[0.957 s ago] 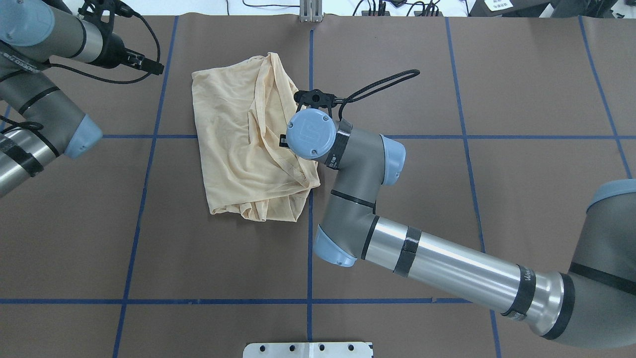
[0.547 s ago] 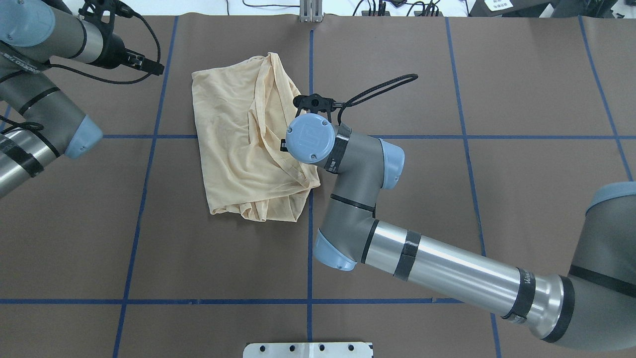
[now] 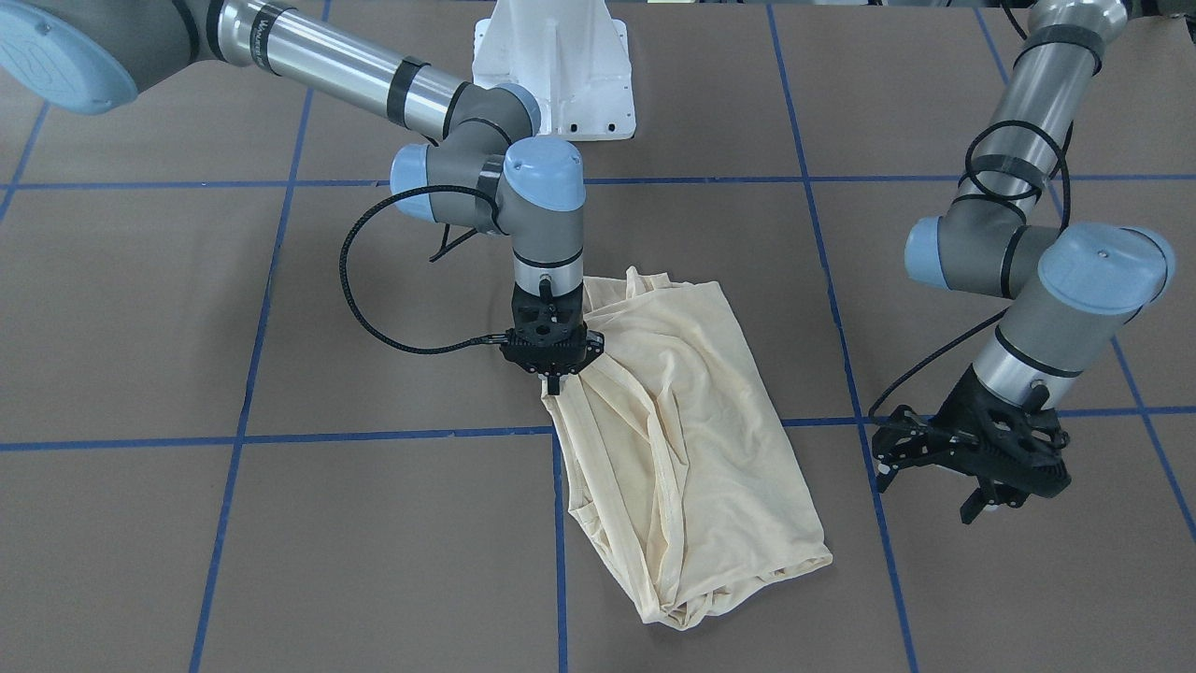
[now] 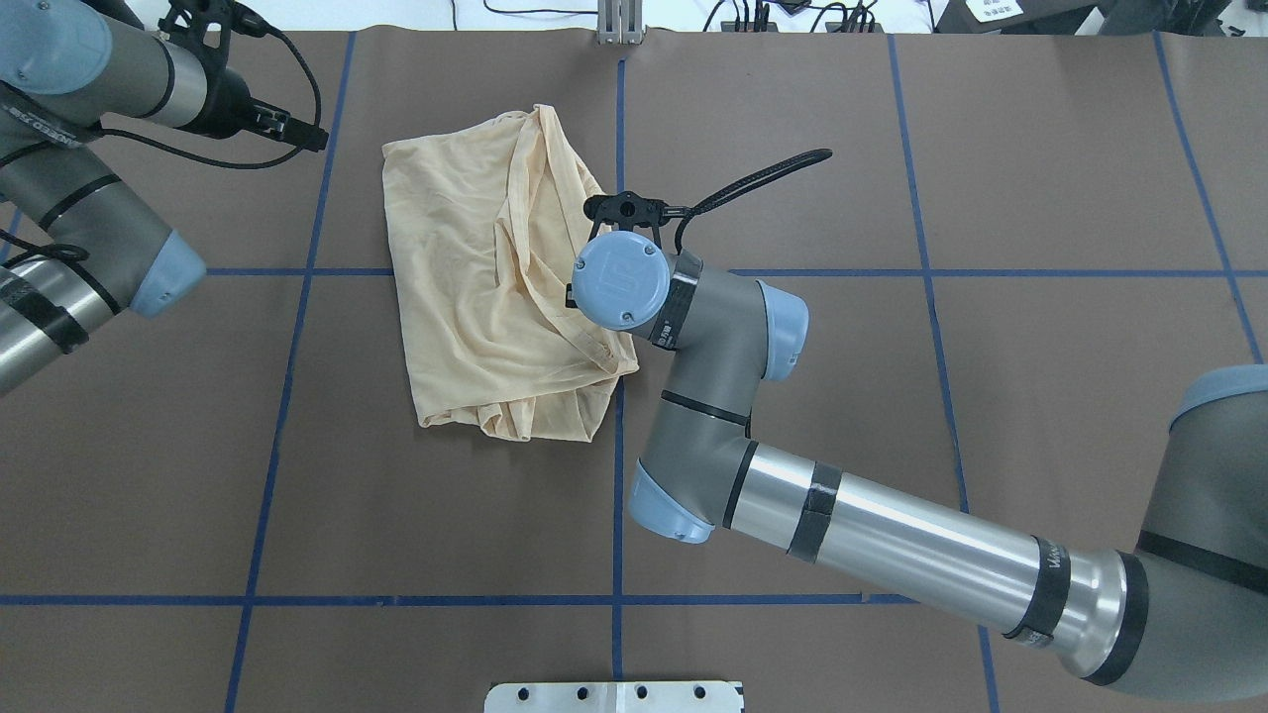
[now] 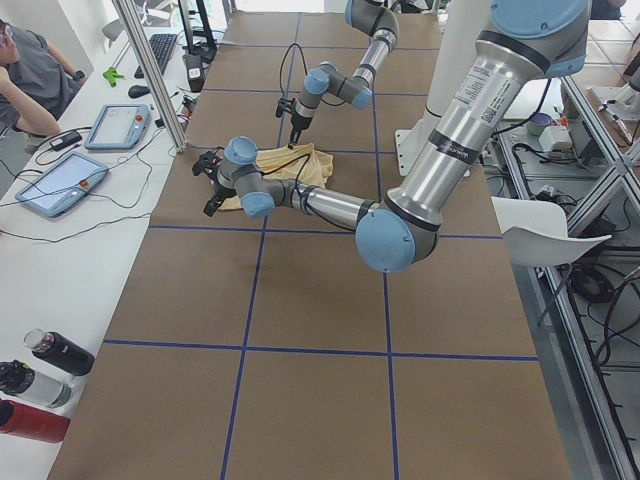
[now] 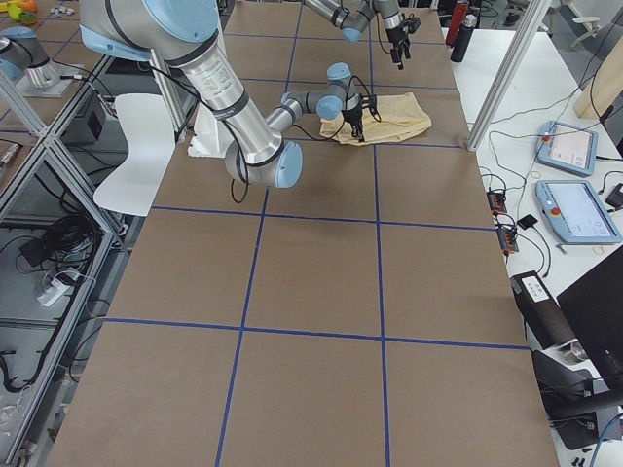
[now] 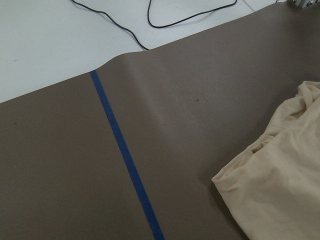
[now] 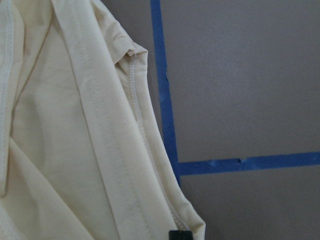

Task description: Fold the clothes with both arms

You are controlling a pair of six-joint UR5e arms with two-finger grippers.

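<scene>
The pale cream-yellow shirt [image 4: 475, 277] lies bunched in a rough rectangle left of the table's middle, and its print and collar are hidden. In the front view my right gripper [image 3: 553, 379] points straight down and is shut on the shirt's [image 3: 691, 439] edge, with the cloth drawn up in folds toward it. The right wrist view shows the stitched hem [image 8: 135, 150] beside blue tape. My left gripper [image 3: 976, 505] hovers clear of the shirt, holding nothing. It is open. Its wrist view shows a shirt corner [image 7: 280, 185].
Brown table cover [image 4: 892, 149] with blue tape grid lines [image 4: 618, 495]. The white pedestal base [image 3: 556, 65] stands on the robot's side. Tablets [image 5: 120, 125] and bottles [image 5: 40, 375] lie on the white side bench, where a person [image 5: 30, 80] sits.
My right wrist has shifted slightly toward the robot's side of the table with the shirt's edge in its grip. The left arm has not moved.
</scene>
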